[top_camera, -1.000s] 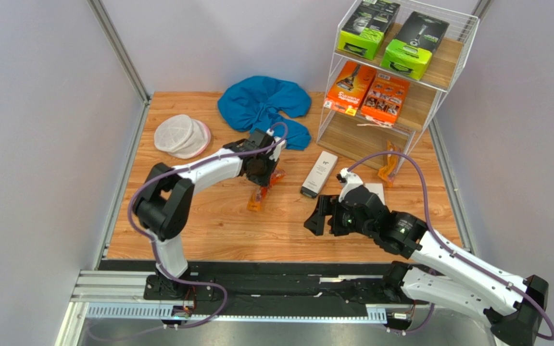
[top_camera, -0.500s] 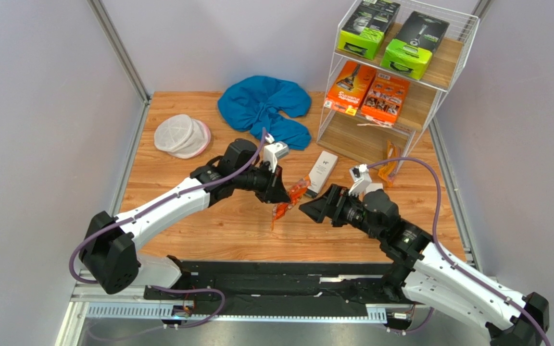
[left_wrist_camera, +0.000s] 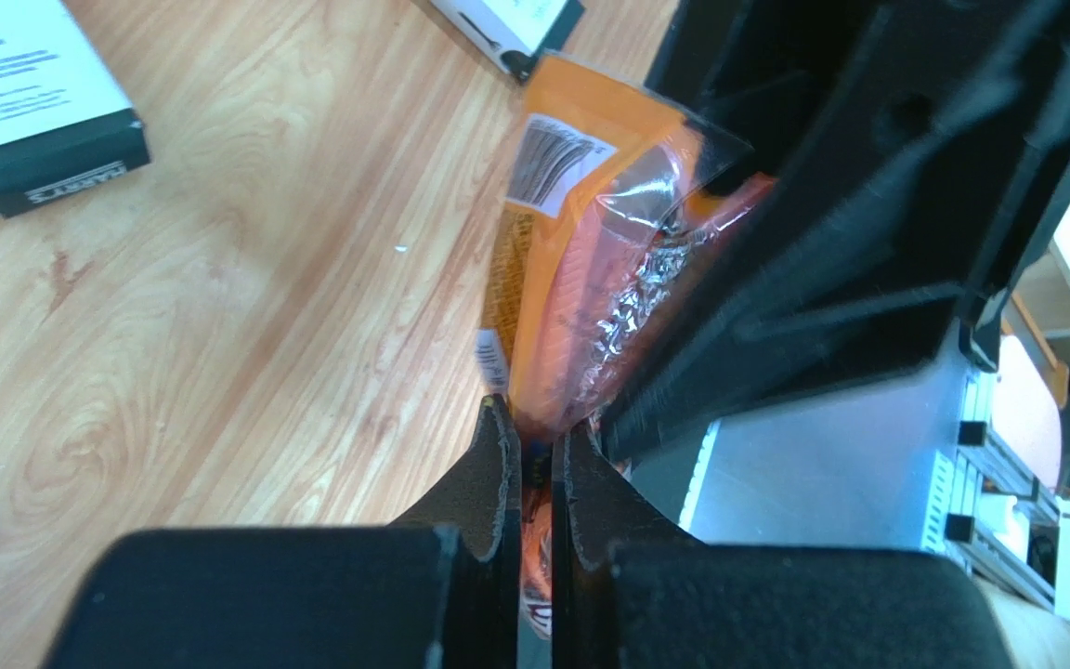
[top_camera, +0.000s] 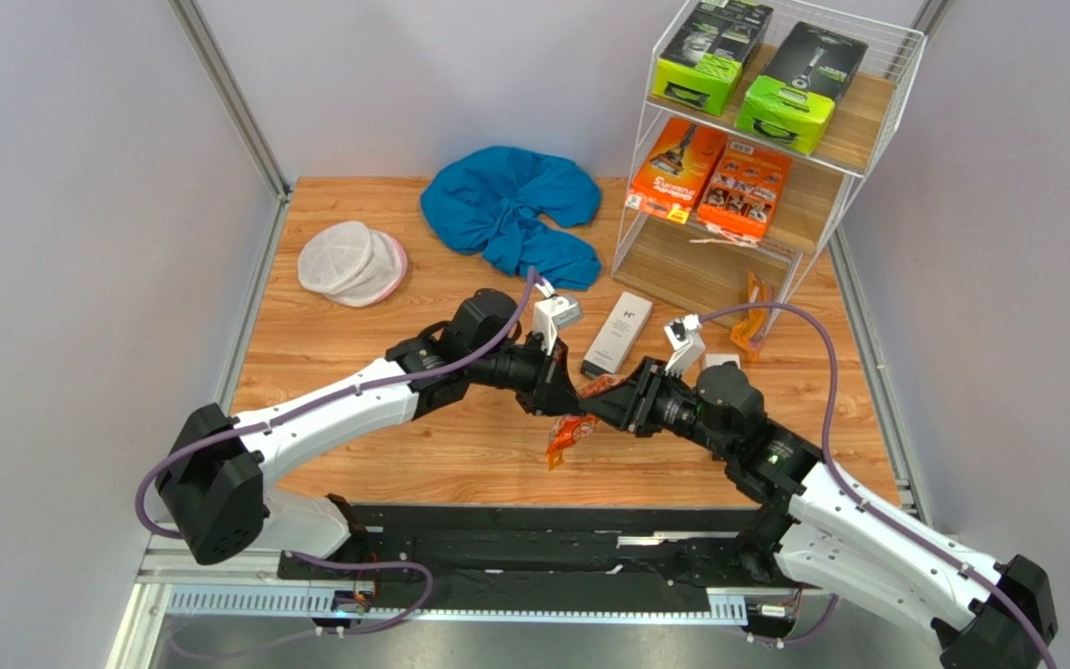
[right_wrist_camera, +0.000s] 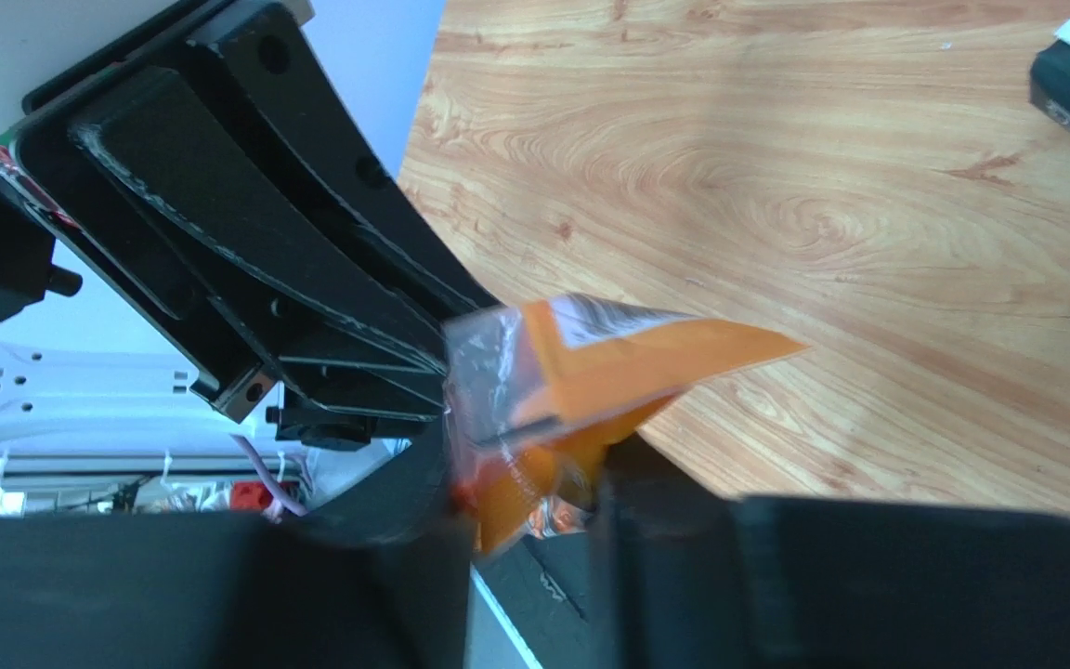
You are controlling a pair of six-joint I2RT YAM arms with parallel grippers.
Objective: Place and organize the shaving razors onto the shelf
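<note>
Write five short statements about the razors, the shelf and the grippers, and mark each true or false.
The left gripper is shut on the orange-trimmed bag. True.
A slim white box lies on the table. True.
The orange cartons lie on the table. False: they are on the middle tier of the shelf.
Two lime-green boxes sit on the shelf's top tier. True.
The blue cloth hangs on the shelf. False: it lies on the table.

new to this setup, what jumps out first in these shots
Both arms meet mid-table on one orange-trimmed bag of disposable razors: the left gripper pinches it, the fingers of the right gripper flank it. At far right, the shelf holds lime-green boxes above orange cartons.
</note>
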